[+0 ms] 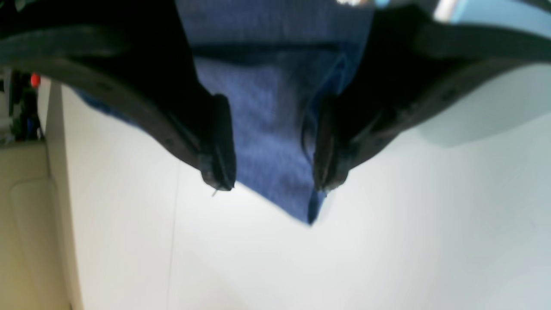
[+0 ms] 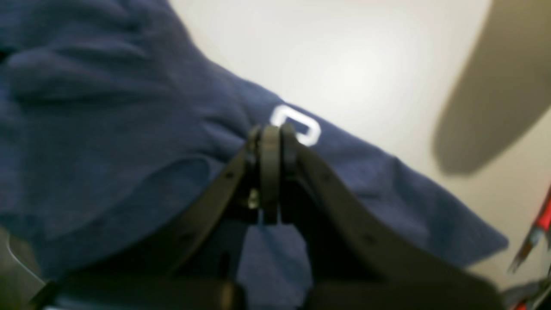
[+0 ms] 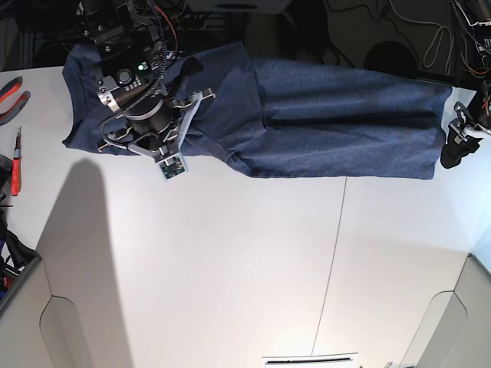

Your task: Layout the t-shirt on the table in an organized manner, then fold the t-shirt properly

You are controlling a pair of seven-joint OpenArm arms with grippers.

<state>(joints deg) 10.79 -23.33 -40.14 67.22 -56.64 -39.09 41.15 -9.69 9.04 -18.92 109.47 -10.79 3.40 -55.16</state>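
Note:
The dark navy t-shirt (image 3: pixel 337 115) lies stretched lengthwise along the far side of the white table (image 3: pixel 230 268). In the base view my right arm (image 3: pixel 142 115) stands over the shirt's left end and hides its own fingertips. Seen from the right wrist, my right gripper (image 2: pixel 271 133) is shut, empty above the t-shirt (image 2: pixel 107 129) near a white letter (image 2: pixel 297 125). At the shirt's right end my left gripper (image 3: pixel 453 149) hovers. In the left wrist view that left gripper (image 1: pixel 272 186) is open, its fingers straddling a corner of the t-shirt (image 1: pixel 267 107).
Red-handled pliers (image 3: pixel 11 92) and a red screwdriver (image 3: pixel 15 161) lie at the table's left edge. Cables and dark gear crowd the back edge. A thin dark seam (image 3: pixel 334 253) crosses the tabletop. Beige rounded panels sit below the near corners.

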